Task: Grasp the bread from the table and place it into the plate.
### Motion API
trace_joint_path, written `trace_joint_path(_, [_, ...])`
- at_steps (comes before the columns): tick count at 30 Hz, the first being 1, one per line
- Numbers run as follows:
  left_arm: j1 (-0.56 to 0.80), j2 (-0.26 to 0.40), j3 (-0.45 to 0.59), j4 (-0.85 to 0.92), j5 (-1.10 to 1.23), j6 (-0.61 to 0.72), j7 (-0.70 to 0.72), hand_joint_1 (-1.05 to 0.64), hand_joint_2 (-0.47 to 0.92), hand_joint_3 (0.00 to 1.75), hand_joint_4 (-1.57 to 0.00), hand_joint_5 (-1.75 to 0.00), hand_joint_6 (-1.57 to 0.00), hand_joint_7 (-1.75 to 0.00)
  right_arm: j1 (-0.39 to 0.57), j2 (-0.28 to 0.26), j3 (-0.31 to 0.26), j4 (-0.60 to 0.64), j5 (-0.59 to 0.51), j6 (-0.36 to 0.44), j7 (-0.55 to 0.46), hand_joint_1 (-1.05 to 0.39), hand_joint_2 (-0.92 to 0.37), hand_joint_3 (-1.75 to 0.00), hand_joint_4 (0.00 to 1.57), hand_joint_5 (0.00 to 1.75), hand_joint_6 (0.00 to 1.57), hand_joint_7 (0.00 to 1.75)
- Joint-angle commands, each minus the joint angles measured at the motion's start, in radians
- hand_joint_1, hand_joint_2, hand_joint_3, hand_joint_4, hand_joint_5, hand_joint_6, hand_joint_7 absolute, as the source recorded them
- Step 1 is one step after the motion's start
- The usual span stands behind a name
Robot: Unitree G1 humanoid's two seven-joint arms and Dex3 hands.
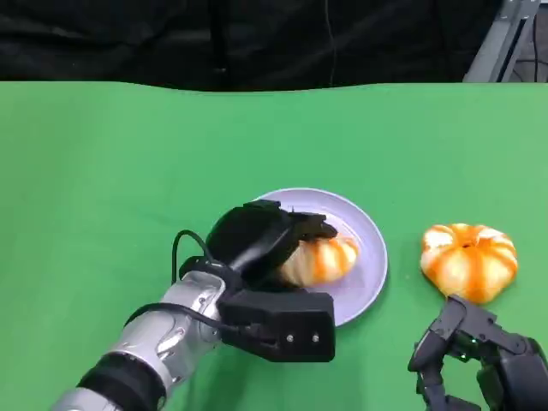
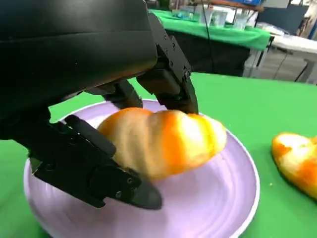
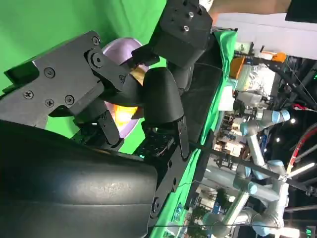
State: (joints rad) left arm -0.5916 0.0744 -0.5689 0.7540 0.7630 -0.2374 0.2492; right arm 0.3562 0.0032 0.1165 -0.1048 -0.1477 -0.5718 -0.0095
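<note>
A long, orange-glazed bread [image 1: 327,259] lies over the lilac plate [image 1: 366,244] at the table's middle. My left hand [image 1: 257,241] reaches in from the lower left and opens around the bread's near end. In the left wrist view black fingers [image 2: 94,171] open on both sides of the bread [image 2: 163,141], just above the plate [image 2: 218,201]. Near the lower right corner my right hand [image 1: 473,360] rests with loosely bent fingers and nothing in them. Its fingers [image 3: 106,89] also show in the right wrist view, with a bit of the plate [image 3: 118,45] behind.
A round, pumpkin-shaped orange bread [image 1: 468,261] sits on the green cloth to the right of the plate, just beyond my right hand; its edge [image 2: 297,166] shows in the left wrist view. The green table [image 1: 128,171] stretches wide to the left and back.
</note>
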Motion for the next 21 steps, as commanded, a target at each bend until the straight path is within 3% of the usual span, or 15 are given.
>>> trace_joint_path(1, [0.012,0.038,-0.011,-0.058,0.012,0.061,-0.079,-1.03,0.92,0.62,-0.01,0.00,-0.27,0.00,-0.002,-0.007,-0.009,-0.005,0.006,-0.008,-0.006,-0.16,-0.53,-1.17,0.82,1.75,0.74,1.57])
trace_joint_path(6, [0.029,0.062,-0.021,-0.133,0.014,0.115,-0.158,-1.05,0.92,0.74,0.00,0.00,-0.15,0.00,0.007,-0.006,-0.008,-0.018,0.013,0.002,-0.004,-0.16,-0.53,-1.17,0.81,1.75,0.74,1.57])
trace_joint_path(11, [0.039,0.066,-0.021,-0.159,0.015,0.132,-0.175,-1.05,0.92,0.75,0.00,0.00,-0.14,0.00,0.008,-0.006,-0.007,-0.020,0.013,0.004,-0.005,-0.15,-0.53,-1.17,0.82,1.75,0.74,1.57])
trace_joint_path(13, [0.080,0.088,0.034,-0.245,-0.054,0.113,-0.203,-1.05,0.92,0.74,0.00,0.00,-0.15,-0.01,0.006,-0.008,-0.008,-0.012,0.017,-0.006,-0.003,-0.14,-0.53,-1.18,0.82,1.75,0.74,1.57])
trace_joint_path(18, [0.151,0.127,0.127,-0.389,-0.199,0.039,-0.270,-0.93,0.92,0.55,-0.04,-0.02,-0.22,-0.02,0.000,-0.009,-0.009,-0.009,0.013,-0.005,-0.005,-0.14,-0.55,-1.14,0.82,1.75,0.73,1.58])
trace_joint_path(19, [0.167,0.138,0.145,-0.419,-0.235,0.017,-0.292,-0.79,0.92,0.44,-0.19,-0.08,-0.32,-0.05,-0.001,-0.009,-0.009,-0.006,0.015,-0.007,-0.004,-0.14,-0.55,-1.13,0.82,1.75,0.73,1.58])
trace_joint_path(21, [0.186,0.150,0.166,-0.455,-0.277,-0.007,-0.321,-0.66,0.92,0.35,-0.34,-0.13,-0.40,-0.07,-0.003,-0.009,-0.010,-0.003,0.017,-0.009,-0.004,-0.14,-0.55,-1.14,0.82,1.75,0.73,1.58])
